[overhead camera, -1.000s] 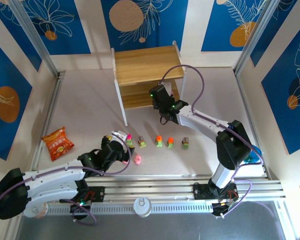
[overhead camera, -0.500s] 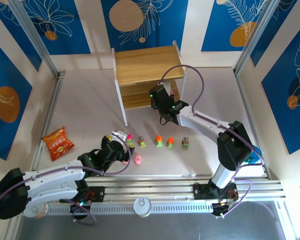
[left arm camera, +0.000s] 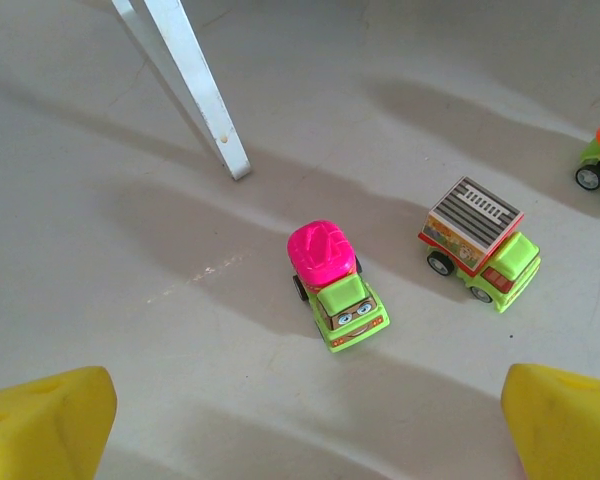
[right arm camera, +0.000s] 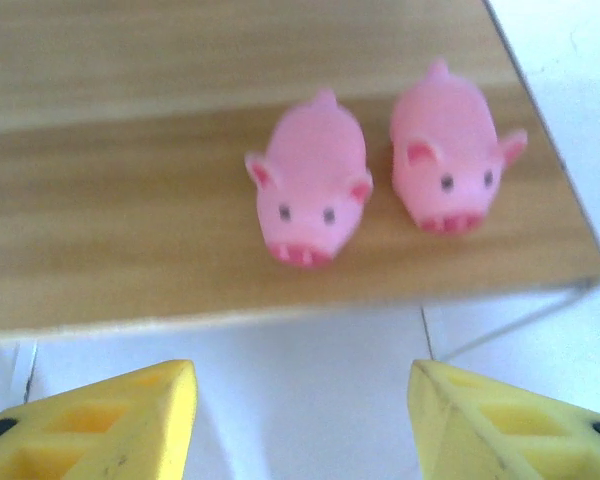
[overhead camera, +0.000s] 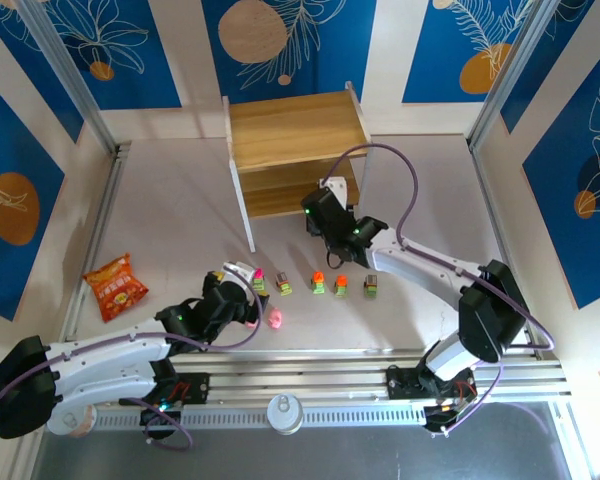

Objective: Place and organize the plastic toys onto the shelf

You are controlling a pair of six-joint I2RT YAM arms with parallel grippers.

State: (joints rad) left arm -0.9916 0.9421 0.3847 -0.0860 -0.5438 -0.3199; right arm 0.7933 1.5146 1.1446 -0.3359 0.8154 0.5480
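Right wrist view: pink pig (right arm camera: 310,195) and its twin (right arm camera: 448,160) sat on the shelf (right arm camera: 130,250), snouts toward 6 o'clock; right gripper (right arm camera: 300,372) was spread, empty.

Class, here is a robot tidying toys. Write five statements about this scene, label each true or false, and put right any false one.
1. Two pink pigs stand side by side on a board of the shelf. True.
2. The left gripper is clamped on the magenta-topped car. False: its jaws are open and the car stands untouched on the table.
3. The grey-topped car stands next to the magenta-topped car. True.
4. The orange snack bag lies on the shelf. False: it lies on the table, on the left arm's side.
5. The right gripper holds a pig. False: it is open and holds nothing.
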